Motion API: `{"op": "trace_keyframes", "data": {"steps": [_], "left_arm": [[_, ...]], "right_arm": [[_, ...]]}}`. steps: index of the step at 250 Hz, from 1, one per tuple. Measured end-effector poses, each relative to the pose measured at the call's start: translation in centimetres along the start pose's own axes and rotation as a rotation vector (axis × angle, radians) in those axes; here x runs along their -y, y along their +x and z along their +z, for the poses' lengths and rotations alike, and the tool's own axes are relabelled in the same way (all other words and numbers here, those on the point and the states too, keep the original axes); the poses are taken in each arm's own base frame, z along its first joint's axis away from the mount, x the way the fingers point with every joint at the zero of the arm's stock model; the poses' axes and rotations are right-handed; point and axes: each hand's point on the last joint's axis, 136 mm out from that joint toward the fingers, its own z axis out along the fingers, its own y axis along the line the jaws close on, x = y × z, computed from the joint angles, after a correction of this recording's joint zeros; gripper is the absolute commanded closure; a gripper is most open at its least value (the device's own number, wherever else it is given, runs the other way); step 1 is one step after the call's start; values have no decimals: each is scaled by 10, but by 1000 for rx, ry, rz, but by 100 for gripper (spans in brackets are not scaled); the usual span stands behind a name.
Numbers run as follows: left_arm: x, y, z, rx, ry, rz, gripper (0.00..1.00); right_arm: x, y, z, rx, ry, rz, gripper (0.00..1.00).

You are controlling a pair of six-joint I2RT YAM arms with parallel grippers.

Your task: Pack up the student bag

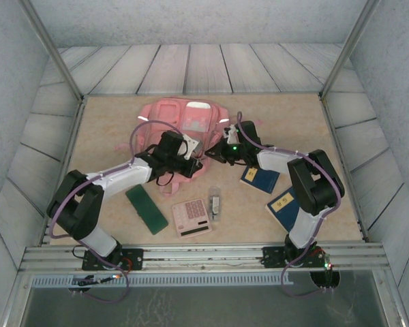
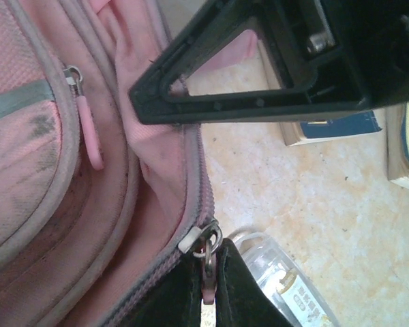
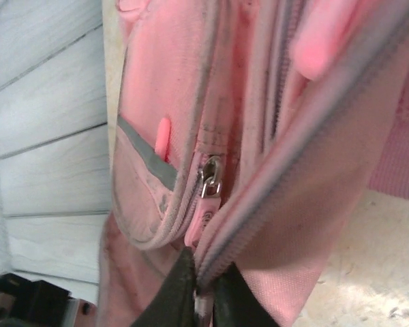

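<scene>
- Nearest us, the left arm [image 1: 116,178] and the right arm [image 1: 313,184] rise from the near edge of the tabletop [image 1: 109,143] and lean inward toward its middle.
- Just past their bases we see a pink calculator [image 1: 192,218]. A green flat case [image 1: 146,210] lies to its left, and a small clear box [image 1: 216,204] sits just beside its far right corner.
- On the right, partly under the right arm, lie two blue books [image 1: 260,178]. The nearer one carries a pale label.
- Farther in, the left jaws are pressed together, pinching the zipper pull [image 2: 208,259] at the bag's near edge.
- Close to their right, the right jaws are pressed together too, pinching the pink fabric along the bag's zip seam.
- The student bag [image 1: 177,119] lies flat on the far middle of the tabletop with its front pockets facing up. Both pairs of jaws meet it at its near edge.
</scene>
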Motion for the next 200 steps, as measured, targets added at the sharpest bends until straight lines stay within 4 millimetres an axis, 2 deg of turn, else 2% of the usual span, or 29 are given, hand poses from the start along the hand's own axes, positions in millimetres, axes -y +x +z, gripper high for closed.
{"op": "trace_keyframes", "data": {"steps": [43, 96, 130, 157, 200], "left_arm": [[-9, 9, -15, -1, -75, -12, 100], [-17, 13, -51, 51, -151, -64, 100], [-27, 17, -68, 81, -189, -107, 100], [-38, 21, -76, 88, -221, -146, 100], [-49, 27, -82, 80, -283, -174, 100]], "right_arm": [[3, -4, -5, 1, 22, -22, 100], [1, -30, -22, 21, 52, -74, 100], [-9, -44, -32, 0, 63, -139, 100], [-12, -57, -36, -14, 77, -186, 100], [1, -66, -40, -50, 125, -209, 100]]}}
